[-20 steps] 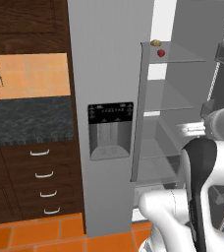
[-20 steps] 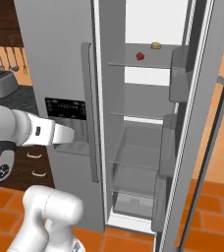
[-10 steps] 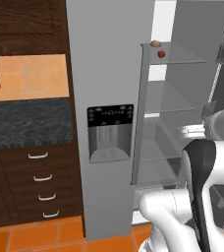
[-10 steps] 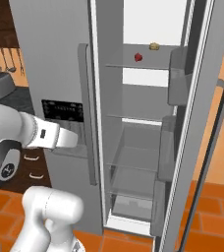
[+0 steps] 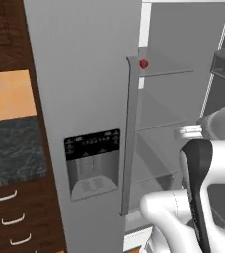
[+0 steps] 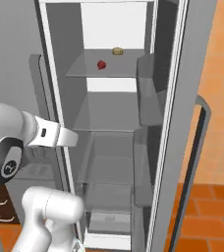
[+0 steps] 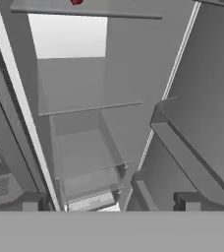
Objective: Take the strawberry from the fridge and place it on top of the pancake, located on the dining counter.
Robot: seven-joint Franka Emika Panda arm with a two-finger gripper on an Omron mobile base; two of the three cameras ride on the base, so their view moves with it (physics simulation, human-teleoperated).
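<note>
our pincer (image 7: 109,209) stands wide apart, nothing between its two dark tips, which rise at the bottom of the hand view, one at the left and one at the right. it faces into the open right compartment of the fridge (image 6: 175,123), roughly level with the lower shelves.

we see the strawberry (image 6: 101,64) on the top shelf (image 6: 84,71) of that compartment, toward the shelf's left side and nearer its front than its back. in the left base view the strawberry (image 5: 143,64) sits just right of the top of the long handle (image 5: 129,138) on the shut left door. in the hand view the strawberry (image 7: 76,2) is cut by the top edge, high above the tips and a little to their left, well apart from them.

on the same shelf, farther back and to the right of the berry, lies a small tan lumpy item (image 6: 117,50); the two are apart.

the shut left door carries the black dispenser panel (image 5: 93,163). left of the fridge are dark wood drawers (image 5: 16,222) with pale handles under a black-topped counter (image 5: 13,153).

the right door (image 6: 182,162) is swung open to the right, with its bins facing inward and its dark handle (image 6: 197,162) on the outer side. below the top shelf we see more grey shelves and a drawer low down.

our arm (image 6: 47,135) reaches from the left in the right base view toward the open compartment.
</note>
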